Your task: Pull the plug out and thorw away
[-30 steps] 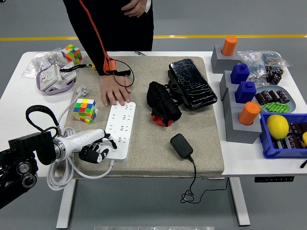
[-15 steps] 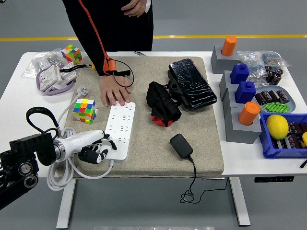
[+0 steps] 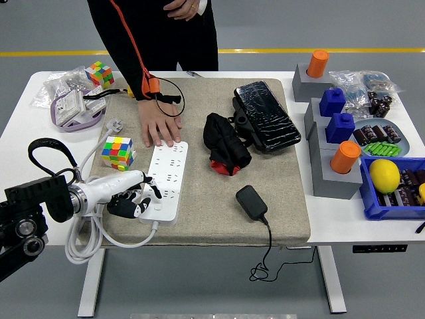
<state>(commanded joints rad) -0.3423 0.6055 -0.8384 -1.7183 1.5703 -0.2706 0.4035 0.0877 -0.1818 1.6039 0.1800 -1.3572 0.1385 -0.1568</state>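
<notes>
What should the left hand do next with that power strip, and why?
Probably lift the left hand slightly, pulling upward. Its fingers curl at the near end of the white power strip, apparently around a plug, while a person's hand presses the strip's far end down.

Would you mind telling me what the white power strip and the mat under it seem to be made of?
The power strip looks like smooth, glossy white plastic: hard edges, a uniform sheen and moulded socket holes. The mat looks like coarse woven fabric, perhaps burlap or felt: matte beige-grey with a speckled texture and soft, rounded corners.
</notes>
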